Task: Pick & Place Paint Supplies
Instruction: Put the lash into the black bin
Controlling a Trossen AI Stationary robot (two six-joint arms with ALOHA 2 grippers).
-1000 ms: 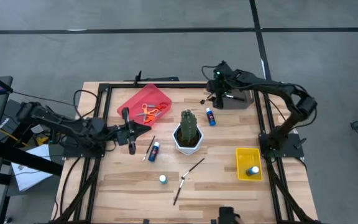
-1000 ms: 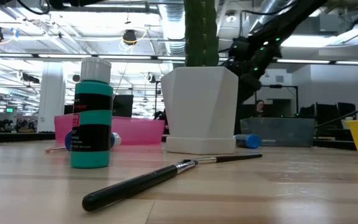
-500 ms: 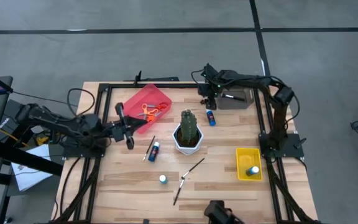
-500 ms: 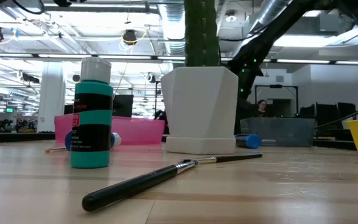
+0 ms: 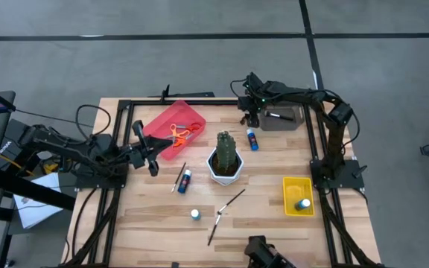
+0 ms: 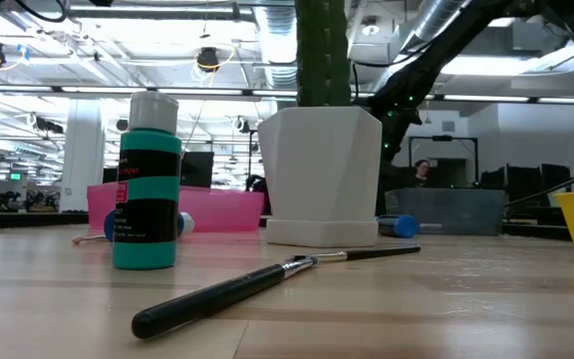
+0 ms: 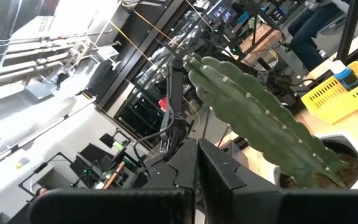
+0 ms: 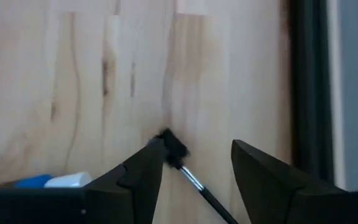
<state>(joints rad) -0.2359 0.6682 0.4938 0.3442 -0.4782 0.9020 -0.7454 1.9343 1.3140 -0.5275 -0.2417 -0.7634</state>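
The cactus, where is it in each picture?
High view: the cactus stands mid-table in its white pot.
Low view: its green stem rises at centre, above the pot.
Left wrist view: it leans across the middle.
Right wrist view: not in it.
Shared landmark: the yellow bin.

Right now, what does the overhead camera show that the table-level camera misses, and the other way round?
Only the overhead view shows the orange scissors in the red tray, the bottle in the yellow bin, and both grippers, left and right. Only the table-level view shows the room behind, with a seated person. Both show the cactus, the standing paint bottle and a paintbrush.
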